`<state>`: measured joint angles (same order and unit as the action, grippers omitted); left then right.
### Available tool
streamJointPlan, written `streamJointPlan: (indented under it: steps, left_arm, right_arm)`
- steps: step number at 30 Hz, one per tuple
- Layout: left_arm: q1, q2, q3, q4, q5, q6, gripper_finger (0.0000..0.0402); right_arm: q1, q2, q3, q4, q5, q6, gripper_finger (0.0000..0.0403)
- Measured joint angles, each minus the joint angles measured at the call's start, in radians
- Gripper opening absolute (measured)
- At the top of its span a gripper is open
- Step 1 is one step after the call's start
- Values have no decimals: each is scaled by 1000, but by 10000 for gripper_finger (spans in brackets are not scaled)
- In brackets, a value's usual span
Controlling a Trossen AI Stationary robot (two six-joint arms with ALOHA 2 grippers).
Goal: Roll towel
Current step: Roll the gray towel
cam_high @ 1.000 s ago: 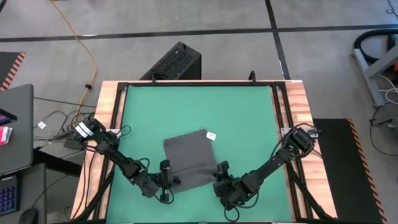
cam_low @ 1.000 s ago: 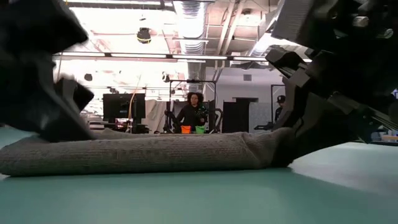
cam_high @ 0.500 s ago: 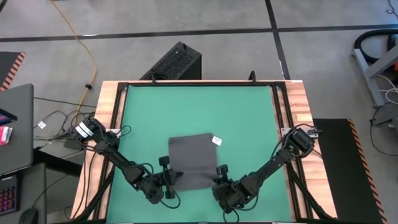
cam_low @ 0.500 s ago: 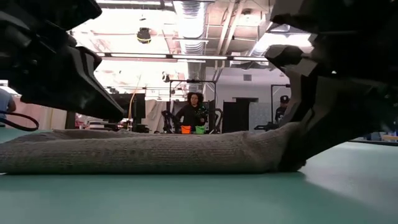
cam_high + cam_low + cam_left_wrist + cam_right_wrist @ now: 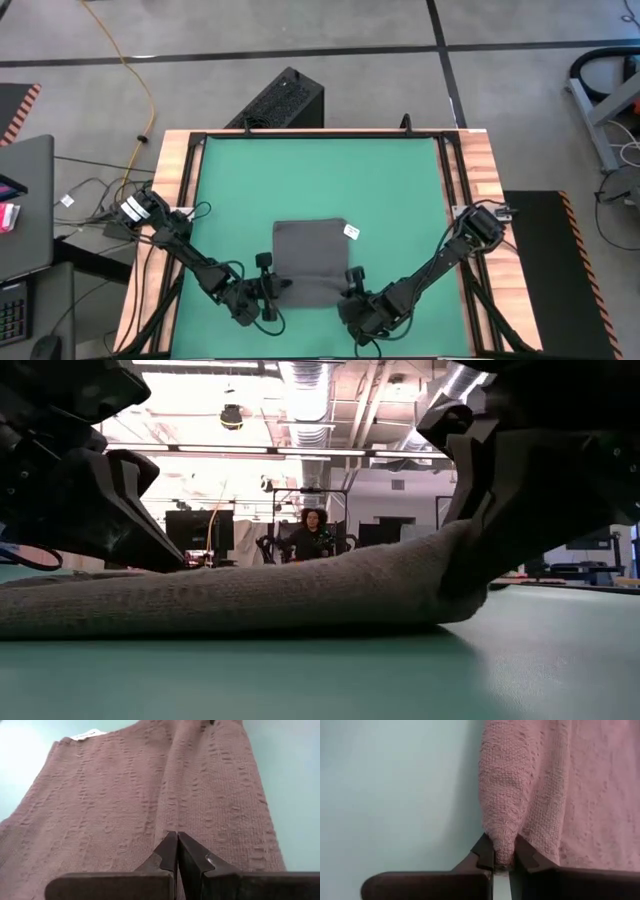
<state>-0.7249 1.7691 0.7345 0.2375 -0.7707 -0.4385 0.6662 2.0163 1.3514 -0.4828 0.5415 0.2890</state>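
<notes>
Grey towel (image 5: 310, 262) between the right gripper's fingers

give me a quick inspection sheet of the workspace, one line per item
surface: green mat in a wood-edged frame
job's things: towel lies flat, near edge raised at its right corner; white tag at the far right corner
clutter: nothing seen on the mat
grippers: left gripper shut at the near edge, fingers pressed together; right gripper shut on the near right corner, lifting it
cables: yellow cord on the floor, wire bundle left of the table
surroundings: black box behind the table; person far behind
</notes>
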Motion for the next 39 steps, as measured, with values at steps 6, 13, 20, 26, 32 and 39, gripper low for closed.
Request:
streamJointPlan:
  steps: [6, 13, 20, 26, 32, 39]
  left_arm:
    - [4, 0, 0, -29, 11, 5, 0]
    - [37, 88, 1, 22, 95, 3, 0]
    - [44, 123, 3, 65, 140, -18, 0]
    - [36, 121, 4, 57, 198, -54, 0]
    - [36, 122, 5, 76, 225, -49, 0]
    - [36, 123, 5, 76, 272, -45, 0]
  right_arm:
    - [-24, -1, 11, -6, -73, 86, 37]
    - [-33, -7, 11, -3, -103, 124, 37]
    - [-41, -40, 11, -39, -126, 219, 37]
    - [-47, -105, 11, -109, -86, 311, 37]
    - [-83, -117, 11, -134, -109, 341, 37]
    - [-154, -116, 7, -208, -169, 334, 37]
